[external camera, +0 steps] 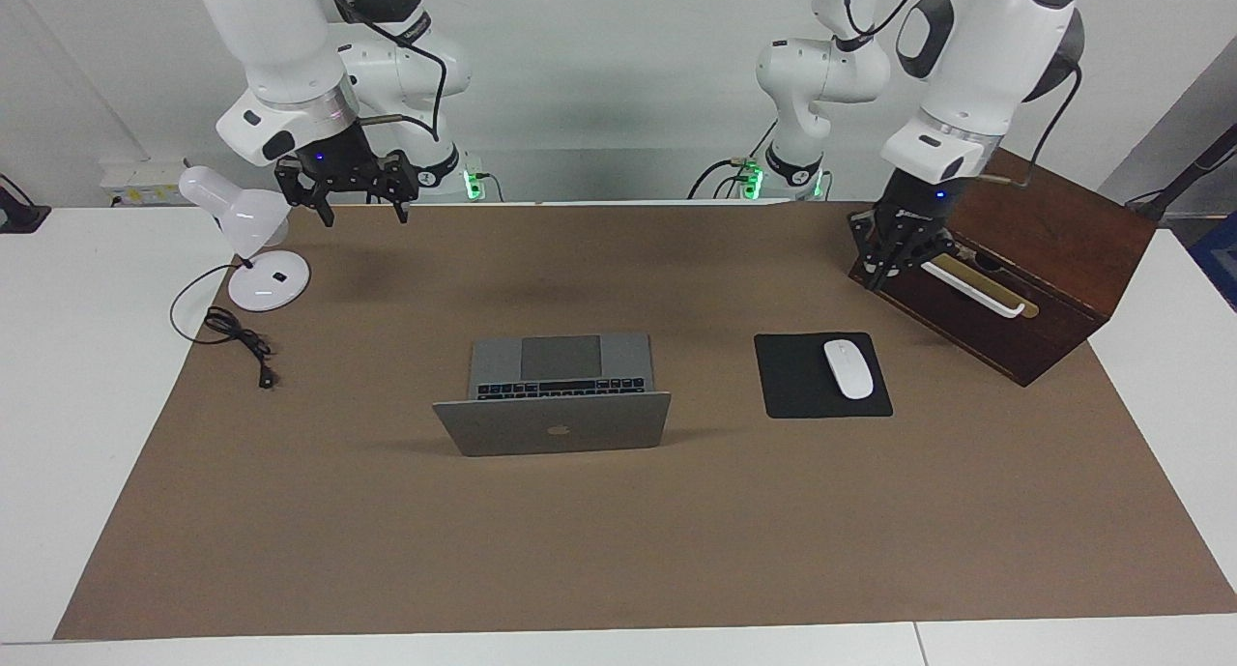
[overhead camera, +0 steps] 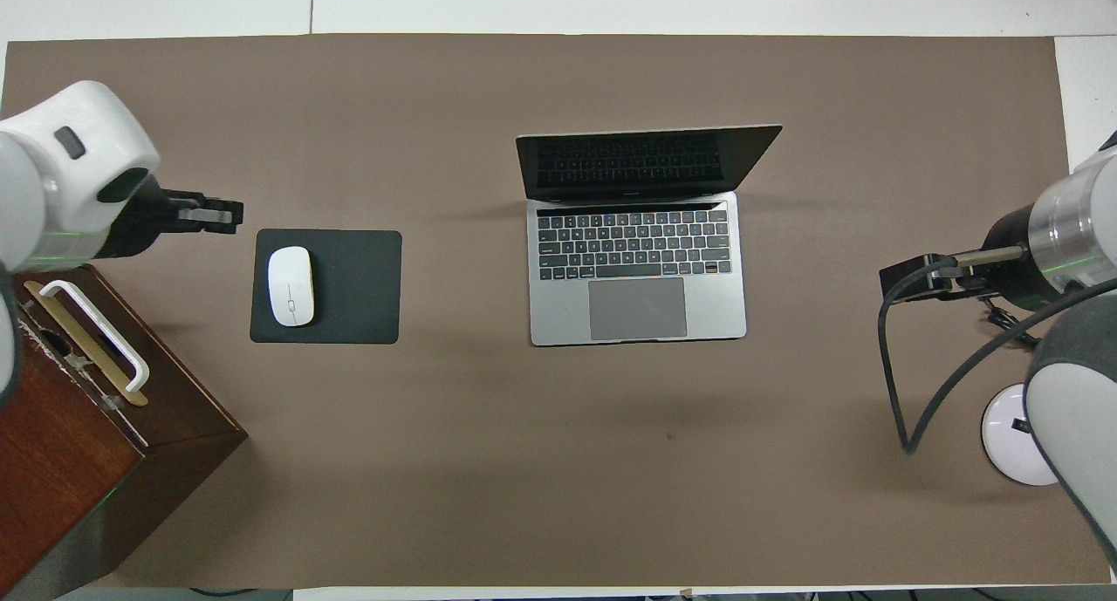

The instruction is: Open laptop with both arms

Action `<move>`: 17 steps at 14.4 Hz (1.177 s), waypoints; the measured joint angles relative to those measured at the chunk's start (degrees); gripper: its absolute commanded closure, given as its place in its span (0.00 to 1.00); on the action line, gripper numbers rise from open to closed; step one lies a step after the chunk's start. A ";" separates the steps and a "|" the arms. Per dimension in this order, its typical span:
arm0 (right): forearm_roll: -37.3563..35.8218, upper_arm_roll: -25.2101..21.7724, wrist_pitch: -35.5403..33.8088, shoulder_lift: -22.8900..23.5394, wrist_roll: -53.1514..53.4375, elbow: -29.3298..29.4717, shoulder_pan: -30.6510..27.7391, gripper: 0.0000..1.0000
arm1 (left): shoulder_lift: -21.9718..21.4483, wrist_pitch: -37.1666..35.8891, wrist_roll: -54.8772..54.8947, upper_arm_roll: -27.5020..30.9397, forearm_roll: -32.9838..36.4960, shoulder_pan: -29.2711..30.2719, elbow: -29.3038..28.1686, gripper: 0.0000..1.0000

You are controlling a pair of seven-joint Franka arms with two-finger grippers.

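The silver-grey laptop (external camera: 553,422) stands open in the middle of the brown mat, lid upright with its logo showing. Its black keys and grey trackpad show in the overhead view (overhead camera: 634,245). Neither gripper touches it. My left gripper (external camera: 887,265) hangs raised over the mat beside the wooden box, well away from the laptop; it also shows in the overhead view (overhead camera: 214,215). My right gripper (external camera: 356,200) is open and empty, raised over the mat near the desk lamp; the overhead view shows it side-on (overhead camera: 907,283).
A black mouse pad (external camera: 802,390) with a white mouse (external camera: 848,368) lies beside the laptop toward the left arm's end. A dark wooden box (external camera: 1015,250) with a white handle stands there too. A white desk lamp (external camera: 253,246) and its cable (external camera: 237,335) are at the right arm's end.
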 measured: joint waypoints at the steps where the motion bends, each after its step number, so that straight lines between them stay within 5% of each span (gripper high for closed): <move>1: 1.55 -0.95 -0.82 -0.05 0.74 0.74 -0.02 0.00 | -0.07 -2.41 0.07 0.03 0.35 1.47 1.24 0.00; 9: 2.94 -9.58 -1.84 0.57 -0.33 3.93 -0.18 0.00 | -0.29 -17.87 0.23 0.18 5.42 10.18 9.63 0.00; 17: 2.96 -10.53 -4.55 0.74 -3.50 6.19 -0.17 0.00 | 0.34 -17.06 -6.69 -3.95 5.56 10.19 9.62 0.00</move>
